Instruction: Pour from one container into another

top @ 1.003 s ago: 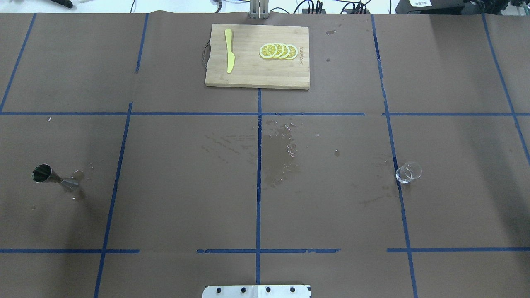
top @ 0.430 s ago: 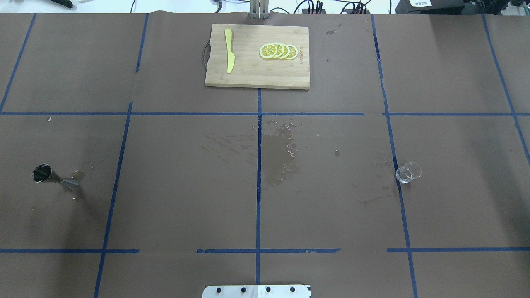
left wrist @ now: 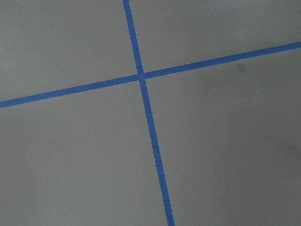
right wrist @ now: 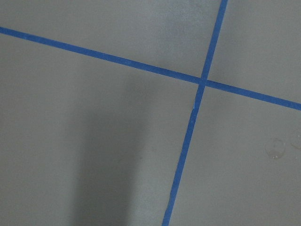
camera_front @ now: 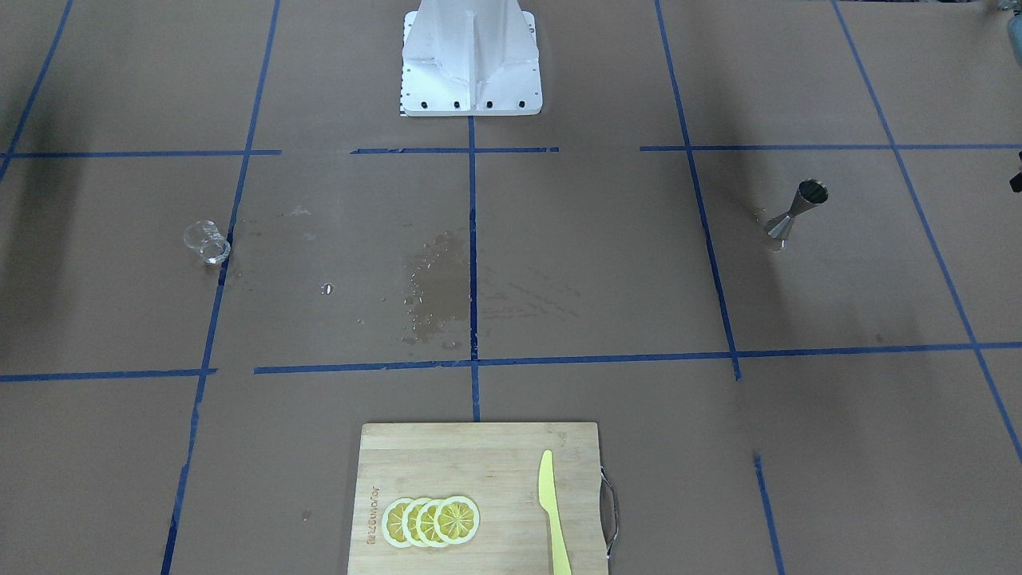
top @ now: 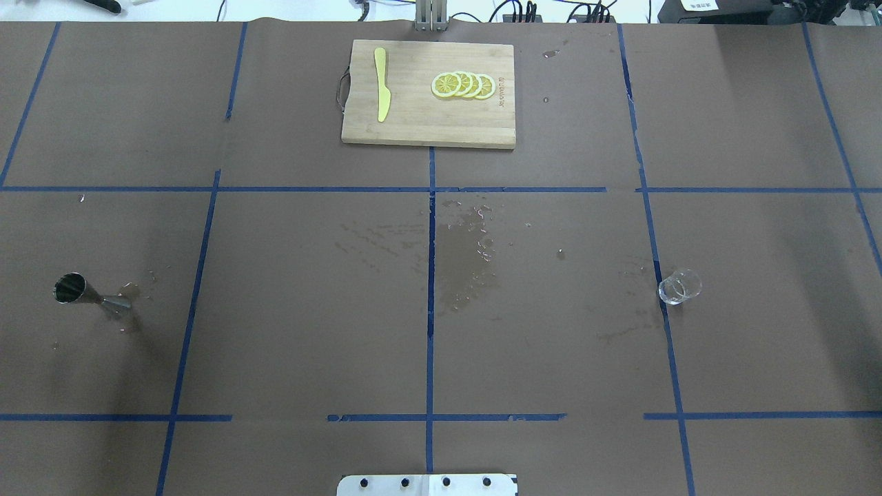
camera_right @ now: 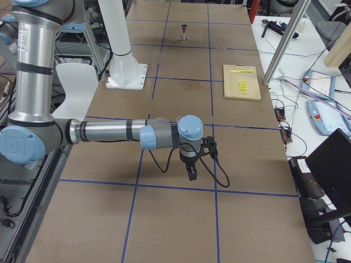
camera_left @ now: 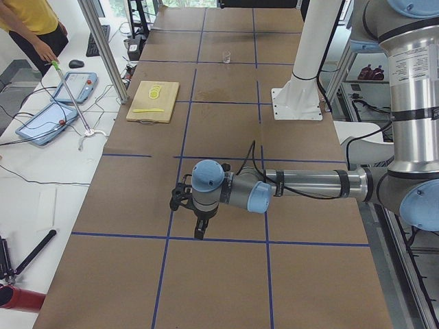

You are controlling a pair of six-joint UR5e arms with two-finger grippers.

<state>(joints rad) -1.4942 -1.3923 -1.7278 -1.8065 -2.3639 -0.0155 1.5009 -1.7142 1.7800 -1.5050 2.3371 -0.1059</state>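
Cup [top: 679,287]: small, clear glass, see-through, faint against the brown paper. Stands upright on table [top: 310,331] at robot's right side, base touching a blue tape line [top: 658,262]. Mouth up, long axis vertical; cannot tell which way the lip points or what is inside

Jigger [top: 89,293]: silvery steel, two cones joined at a narrow waist, top cone dark inside. Stands at robot's left side, well apart from cup. Wide mouth up, long axis vertical, upright in the right-side view. Small wet marks just beside its base

Wet patch [top: 468,269] mid-table between the two, beside the centre tape line. Board [top: 427,127] at far edge, with lemon slices [top: 463,85] and yellow knife [top: 381,84] lying on it

Left gripper [camera_left: 199,232]: high over table, fingers pointing down, near a tape line, well apart from jigger. Seen from the side only, so cannot tell whether spread or pressed together

Right gripper [camera_right: 191,174]: high over table, fingers down, well apart from cup. Side view only; cannot tell spread or pressed together

Wrist views: only brown paper and tape crossings
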